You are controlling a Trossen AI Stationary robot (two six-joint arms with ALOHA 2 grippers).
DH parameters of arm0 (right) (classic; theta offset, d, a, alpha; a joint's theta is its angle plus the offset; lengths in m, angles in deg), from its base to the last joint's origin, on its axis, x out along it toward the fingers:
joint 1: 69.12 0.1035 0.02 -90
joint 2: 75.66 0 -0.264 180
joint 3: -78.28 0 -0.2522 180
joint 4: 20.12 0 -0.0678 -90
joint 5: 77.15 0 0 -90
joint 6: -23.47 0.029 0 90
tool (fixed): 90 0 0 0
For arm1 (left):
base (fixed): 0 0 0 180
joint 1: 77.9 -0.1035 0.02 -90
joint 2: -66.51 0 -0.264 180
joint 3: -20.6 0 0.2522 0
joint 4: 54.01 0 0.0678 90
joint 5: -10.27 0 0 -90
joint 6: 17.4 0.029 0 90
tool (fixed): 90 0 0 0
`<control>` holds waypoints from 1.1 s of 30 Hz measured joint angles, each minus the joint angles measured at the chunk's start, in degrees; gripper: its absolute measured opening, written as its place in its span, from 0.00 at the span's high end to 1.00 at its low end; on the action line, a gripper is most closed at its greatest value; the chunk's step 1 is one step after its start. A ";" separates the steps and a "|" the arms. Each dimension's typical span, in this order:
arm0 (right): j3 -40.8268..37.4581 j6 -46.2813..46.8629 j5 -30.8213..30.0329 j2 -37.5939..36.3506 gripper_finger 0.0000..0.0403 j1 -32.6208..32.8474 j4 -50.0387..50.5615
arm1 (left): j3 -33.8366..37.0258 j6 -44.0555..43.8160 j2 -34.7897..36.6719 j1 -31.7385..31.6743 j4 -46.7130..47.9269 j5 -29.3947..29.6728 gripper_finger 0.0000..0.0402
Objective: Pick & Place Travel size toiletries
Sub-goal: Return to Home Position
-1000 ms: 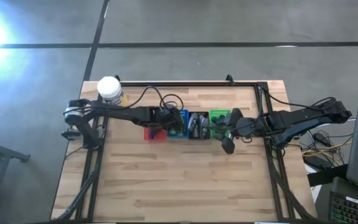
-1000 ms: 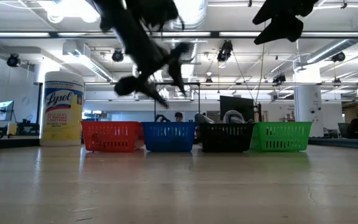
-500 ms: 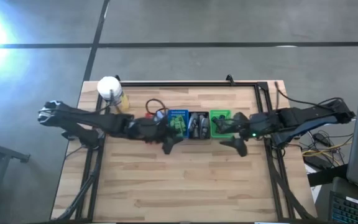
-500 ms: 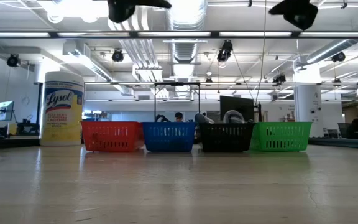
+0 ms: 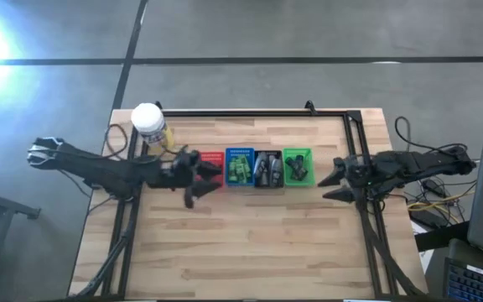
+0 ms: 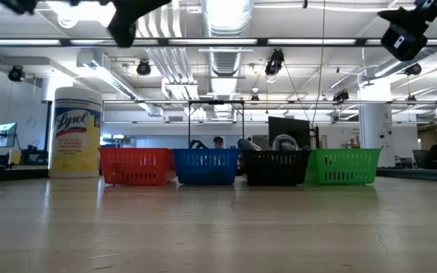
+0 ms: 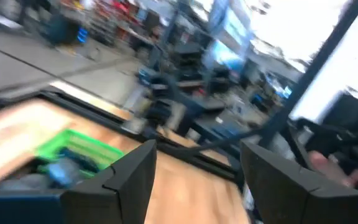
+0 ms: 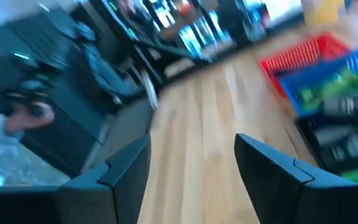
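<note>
The travel size toiletries lie in the baskets standing in a row along the table's far side. Bright green packets (image 5: 240, 167) fill the blue basket (image 5: 240, 153), grey tubes (image 5: 267, 171) the black basket (image 6: 275, 167), and dark items (image 5: 299, 172) the green basket (image 5: 297, 153). The red basket (image 5: 212, 157) shows nothing inside. My left gripper (image 5: 203, 184) hangs open in the air near the red basket's near side, and in its wrist view (image 7: 197, 155) nothing lies between the fingers. My right gripper (image 5: 332, 179) hangs open to the right of the green basket, likewise holding nothing (image 8: 191, 149).
A yellow canister with a white cap (image 5: 148, 120) stands at the table's far left corner, left of the red basket (image 6: 136, 165). A black frame rail (image 5: 250, 112) runs along the far edge. Bare wood (image 5: 250, 243) stretches from the baskets to the near edge.
My left gripper rose from over the red and blue baskets and drew back toward the table's left. My right gripper pulled away from the green basket toward the table's right edge. The baskets stayed put.
</note>
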 joint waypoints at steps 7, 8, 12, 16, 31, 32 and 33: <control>-6.15 -0.34 -9.13 -15.16 0.46 -0.01 2.99 | 16.68 -0.93 17.79 -0.20 -1.43 10.49 0.41; -6.65 1.92 -12.17 -17.08 0.47 -0.01 4.73 | 18.60 -2.12 20.58 -0.29 -1.51 11.03 0.41; -11.08 1.02 -14.76 -21.23 0.48 -0.04 -0.41 | 25.59 0.74 31.74 -1.64 -3.69 3.46 0.41; -15.73 -9.31 -12.58 -20.12 0.47 -0.05 -16.64 | 32.00 0.45 43.35 -6.58 -2.65 -6.33 0.41; -27.75 -14.78 -14.91 -20.98 0.49 -0.38 -35.73 | 32.34 -0.01 53.96 -21.90 20.17 -14.24 0.41; -27.79 -14.66 -15.27 -20.94 0.49 -0.38 -35.58 | 32.34 0.01 53.94 -21.92 20.60 -14.30 0.41; -27.81 -14.70 -15.37 -20.72 0.50 -0.38 -35.23 | 32.24 0.03 53.76 -21.92 21.44 -14.33 0.41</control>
